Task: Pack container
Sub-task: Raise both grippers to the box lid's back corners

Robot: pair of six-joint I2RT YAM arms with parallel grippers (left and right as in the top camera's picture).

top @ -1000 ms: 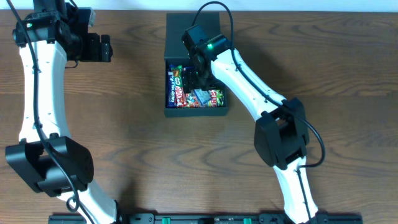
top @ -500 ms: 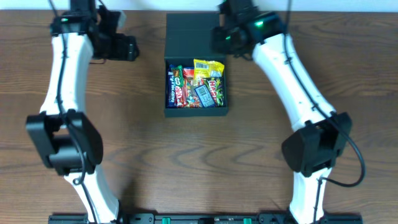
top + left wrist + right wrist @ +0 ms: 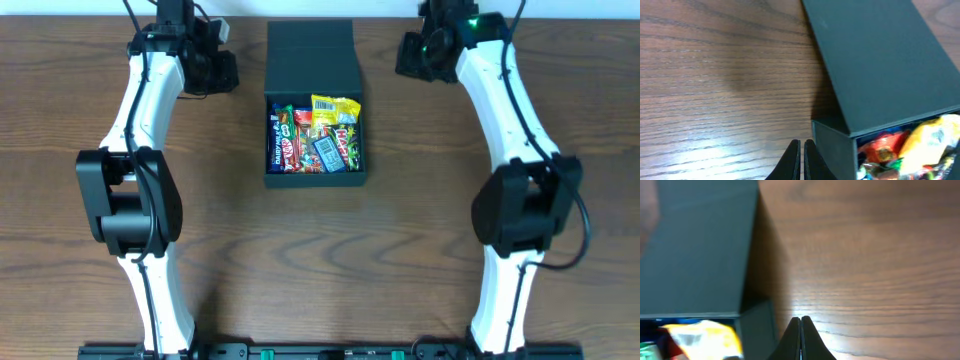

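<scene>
Container (image 3: 315, 180) sits open on the table (image 3: 300, 260), lid (image 3: 312, 55) folded back behind it and snacks (image 3: 315, 135) filling the cavity. Left gripper (image 3: 222, 70) stands just beside the container's lid on its own side, fingers together, holding nothing. Right gripper (image 3: 410, 55) stands near the opposite side, fingers likewise together and empty. Judgement: filling looks complete. The pinched tips flank the lid, probably to get under it and fold it over. Closing is not yet done.
</scene>
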